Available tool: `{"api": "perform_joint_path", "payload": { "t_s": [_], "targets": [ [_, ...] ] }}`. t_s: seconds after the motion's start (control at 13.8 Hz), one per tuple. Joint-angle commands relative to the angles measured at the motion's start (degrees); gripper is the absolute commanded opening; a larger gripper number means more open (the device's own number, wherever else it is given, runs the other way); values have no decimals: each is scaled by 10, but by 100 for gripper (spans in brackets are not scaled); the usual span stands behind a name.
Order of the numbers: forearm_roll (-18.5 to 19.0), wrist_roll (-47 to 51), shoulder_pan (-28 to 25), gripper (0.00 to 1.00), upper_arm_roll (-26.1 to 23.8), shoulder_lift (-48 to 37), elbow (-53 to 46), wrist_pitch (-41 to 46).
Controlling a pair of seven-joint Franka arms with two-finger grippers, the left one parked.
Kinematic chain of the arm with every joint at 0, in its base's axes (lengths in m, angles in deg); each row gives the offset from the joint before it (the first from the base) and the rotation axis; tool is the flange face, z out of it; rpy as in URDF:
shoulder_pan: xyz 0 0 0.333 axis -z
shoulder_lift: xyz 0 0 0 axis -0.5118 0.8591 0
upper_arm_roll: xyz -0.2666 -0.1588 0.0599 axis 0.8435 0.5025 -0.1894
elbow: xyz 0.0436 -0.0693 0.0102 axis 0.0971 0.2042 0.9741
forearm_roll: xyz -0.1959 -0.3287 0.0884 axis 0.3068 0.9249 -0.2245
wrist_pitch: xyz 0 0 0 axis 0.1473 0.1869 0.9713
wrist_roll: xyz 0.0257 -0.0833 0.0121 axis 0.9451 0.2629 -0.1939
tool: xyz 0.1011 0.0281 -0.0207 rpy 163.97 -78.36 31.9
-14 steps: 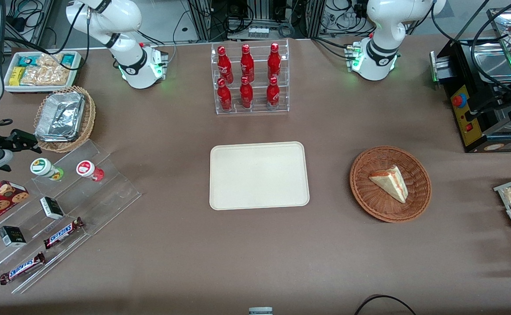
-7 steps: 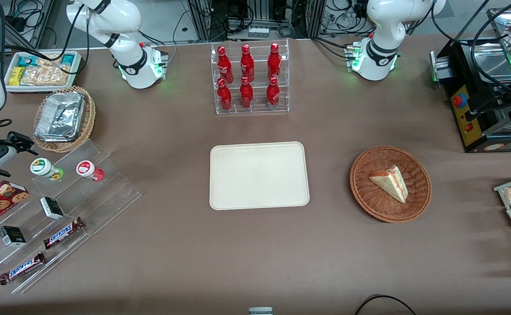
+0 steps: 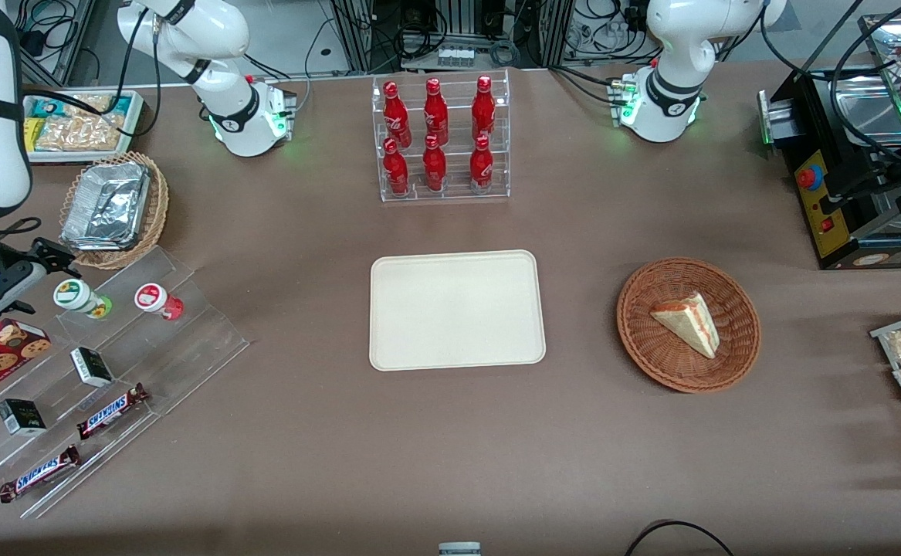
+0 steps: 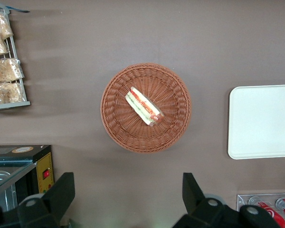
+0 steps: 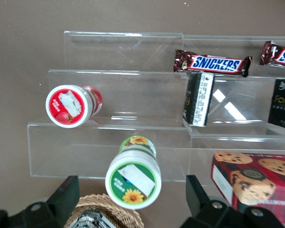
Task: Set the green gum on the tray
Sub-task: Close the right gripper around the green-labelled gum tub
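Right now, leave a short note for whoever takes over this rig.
Gripper: open, empty, hovering by the green gum, at the working arm's end of the table.
Green gum: on the clear stepped stand, beside the red gum.
Tray: mid-table, nothing on it.
Done: approach only.
Left: grasp the gum, lift it, carry it to the tray, release.

Green gum on the clear stepped stand; tray bare at mid-table.

The green gum [image 3: 79, 298] [image 5: 134, 176], a white-lidded green bottle, stands on the stand's top step. The cream tray [image 3: 456, 310] [image 4: 262, 121], rounded and low-rimmed, lies flat well apart from it.
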Motion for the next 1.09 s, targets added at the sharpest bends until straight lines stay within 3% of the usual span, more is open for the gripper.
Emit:
{"api": "perform_joint_path", "payload": {
  "t_s": [0.0,0.43,0.51,0.65,0.72,1.01],
  "targets": [
    [-15,-10,16,100,-3,-13,38,-40],
    [-15,-20,16,98,-3,-10,75,-96],
    [-15,-20,16,84,-3,-9,79,-99],
    [-15,-21,16,19,-3,-9,81,-101],
    [-15,-22,16,0,-3,-12,81,-100],
    [-14,-20,11,0,-4,-20,60,-68]
  ]
}}
